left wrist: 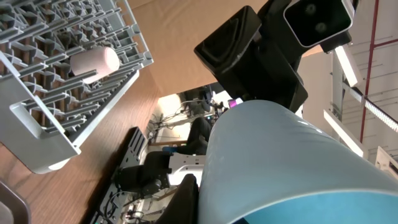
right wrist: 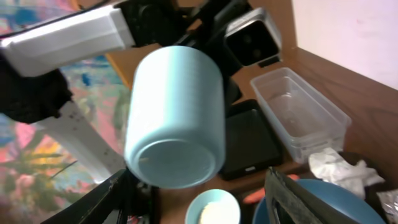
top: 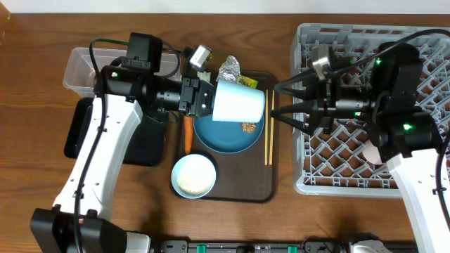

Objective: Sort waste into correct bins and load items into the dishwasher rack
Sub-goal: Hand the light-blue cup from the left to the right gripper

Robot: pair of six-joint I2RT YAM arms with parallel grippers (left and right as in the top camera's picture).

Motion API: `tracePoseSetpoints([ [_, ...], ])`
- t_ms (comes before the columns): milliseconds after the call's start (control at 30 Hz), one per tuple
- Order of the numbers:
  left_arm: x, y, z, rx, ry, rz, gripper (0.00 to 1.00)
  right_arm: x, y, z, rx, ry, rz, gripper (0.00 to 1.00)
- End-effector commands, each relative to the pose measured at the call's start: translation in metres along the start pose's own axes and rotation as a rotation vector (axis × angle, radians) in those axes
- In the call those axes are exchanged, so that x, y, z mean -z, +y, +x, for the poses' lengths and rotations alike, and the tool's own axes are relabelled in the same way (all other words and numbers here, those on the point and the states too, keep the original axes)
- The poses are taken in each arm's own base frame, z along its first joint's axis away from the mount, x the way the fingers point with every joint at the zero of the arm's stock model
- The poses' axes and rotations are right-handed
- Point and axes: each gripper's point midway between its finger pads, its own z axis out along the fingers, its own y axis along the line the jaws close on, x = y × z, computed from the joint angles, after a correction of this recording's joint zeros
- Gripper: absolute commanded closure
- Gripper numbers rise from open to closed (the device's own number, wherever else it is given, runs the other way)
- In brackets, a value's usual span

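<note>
My left gripper (top: pixel 208 98) is shut on the small light blue cup (top: pixel 239 103). It holds the cup on its side above the blue plate (top: pixel 221 137), base toward the right arm. The cup shows large in the left wrist view (left wrist: pixel 280 162) and the right wrist view (right wrist: pixel 177 118). My right gripper (top: pixel 275 102) is open and empty, its fingers just right of the cup and apart from it. The grey rack (top: pixel 365 172) holds the pink cup (left wrist: pixel 93 62). The white bowl (top: pixel 193 176) holds rice. The carrot (top: pixel 188 133), chopsticks (top: pixel 268 130), foil ball (top: pixel 230 69), wrapper (top: pixel 247 82) and tissue (right wrist: pixel 336 168) lie around the plate.
The clear tub (top: pixel 84 67) and the black tray (top: pixel 77 133) sit at the left, the tray partly under my left arm. The dark brown serving tray (top: pixel 242 190) carries the plate and bowl. A brown food lump (top: pixel 248 127) lies on the plate.
</note>
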Motion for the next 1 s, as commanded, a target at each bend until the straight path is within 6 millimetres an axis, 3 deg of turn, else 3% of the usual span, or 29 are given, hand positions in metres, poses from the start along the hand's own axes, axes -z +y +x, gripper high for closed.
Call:
tracePoseSetpoints([
  [0, 0.001, -0.002, -0.001, -0.002, -0.001, 0.007, 0.94, -0.004, 0.017, -0.004, 0.037, -0.001, -0.081, 0.35],
  [300, 0.001, -0.002, -0.001, -0.002, -0.001, 0.007, 0.94, -0.041, 0.025, 0.007, 0.055, 0.053, -0.133, 0.34],
  [400, 0.001, -0.002, -0.001, -0.002, -0.001, 0.007, 0.94, -0.050, 0.029, 0.012, 0.048, 0.070, -0.164, 0.37],
  [600, 0.001, -0.002, -0.002, -0.006, -0.001, 0.007, 0.94, -0.056, 0.035, 0.007, 0.070, 0.062, -0.188, 0.42],
  [733, 0.001, -0.002, -0.003, -0.022, -0.002, 0.006, 0.94, -0.057, 0.034, 0.006, 0.067, 0.059, -0.184, 0.53],
  [767, 0.001, -0.002, -0.003, -0.025, -0.003, 0.006, 0.83, -0.057, 0.032, 0.007, 0.061, 0.061, -0.172, 0.54],
  [867, 0.002, -0.002, -0.004, -0.026, -0.006, 0.004, 0.32, -0.054, 0.017, 0.007, 0.038, 0.062, -0.088, 0.56],
  [900, 0.002, -0.002, -0.004, -0.030, -0.008, 0.002, 0.25, -0.051, 0.011, 0.007, 0.030, 0.059, -0.052, 0.58],
  [933, 0.003, -0.001, -0.006, -0.036, -0.012, -0.003, 0.04, -0.047, 0.005, 0.006, 0.016, 0.055, -0.015, 0.59],
  [967, 0.004, 0.001, -0.007, -0.041, -0.015, -0.012, 0.02, -0.041, -0.002, 0.004, 0.000, 0.049, 0.028, 0.60],
])
